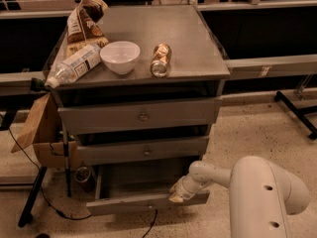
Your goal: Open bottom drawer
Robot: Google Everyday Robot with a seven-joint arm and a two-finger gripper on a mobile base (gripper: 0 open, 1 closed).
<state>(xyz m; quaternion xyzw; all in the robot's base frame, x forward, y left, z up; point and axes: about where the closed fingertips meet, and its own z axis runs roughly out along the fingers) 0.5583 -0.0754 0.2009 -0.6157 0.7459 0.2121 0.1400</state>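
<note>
The bottom drawer [129, 204] is the lowest and slimmest of three grey drawers in a grey metal cabinet [198, 63]. It stands pulled out, its shallow tray showing behind the thin front panel. My gripper [177, 196] is at the right end of that front panel, at its top edge, on the white arm [262, 197] that comes in from the lower right. The middle drawer [143, 151] and the tall top drawer [141, 116] above it are closed.
On the cabinet top lie a white bowl [120, 56], a tipped can [161, 60], a plastic bottle [74, 66] and a snack bag [83, 21]. A cardboard box [43, 135] and a black stand leg with cables are at the left. Dark benches run behind.
</note>
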